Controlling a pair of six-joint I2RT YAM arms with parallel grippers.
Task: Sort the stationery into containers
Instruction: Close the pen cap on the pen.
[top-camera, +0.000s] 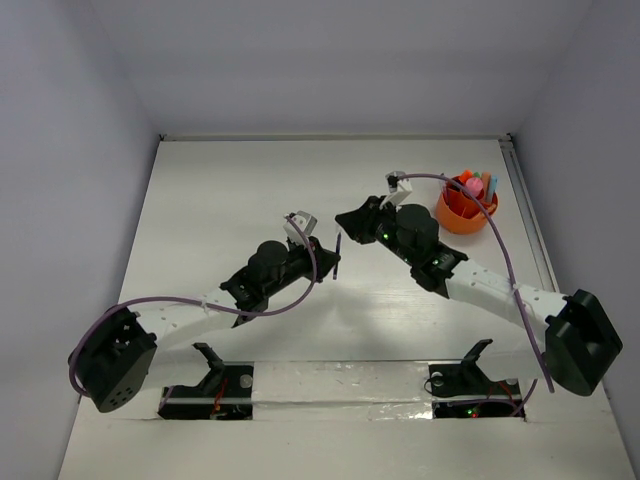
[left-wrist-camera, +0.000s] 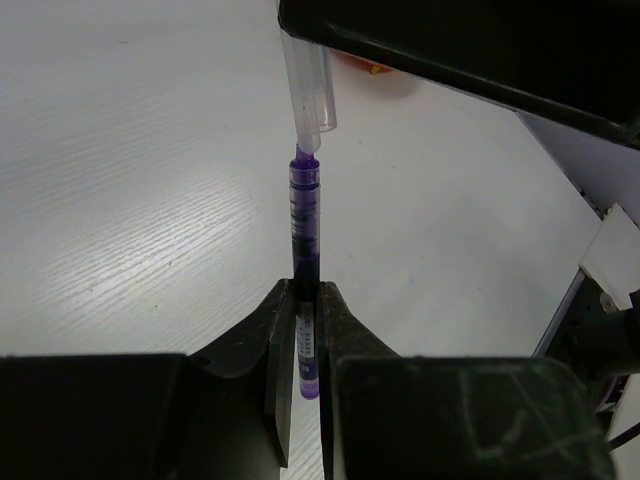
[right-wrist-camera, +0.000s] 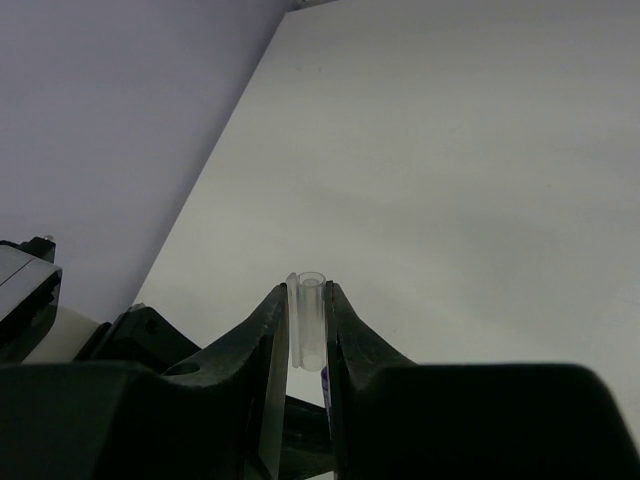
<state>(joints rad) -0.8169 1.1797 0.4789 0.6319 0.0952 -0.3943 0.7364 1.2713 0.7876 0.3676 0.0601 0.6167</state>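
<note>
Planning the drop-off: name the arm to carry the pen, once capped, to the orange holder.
Right, probably: the orange holder sits beside it, and the right claw grips the clear cap at the purple pen. The left claw, holding that pen, is farther off.

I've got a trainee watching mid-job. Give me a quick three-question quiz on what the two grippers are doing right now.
1. True or false: the left gripper is shut on a purple pen.
2. The right gripper holds: A) a clear cap; B) an eraser; C) nothing.
3. Is the clear cap fully seated on the purple pen?
Key: 1 true; 2 A; 3 no, its mouth is only at the pen's tip.
</note>
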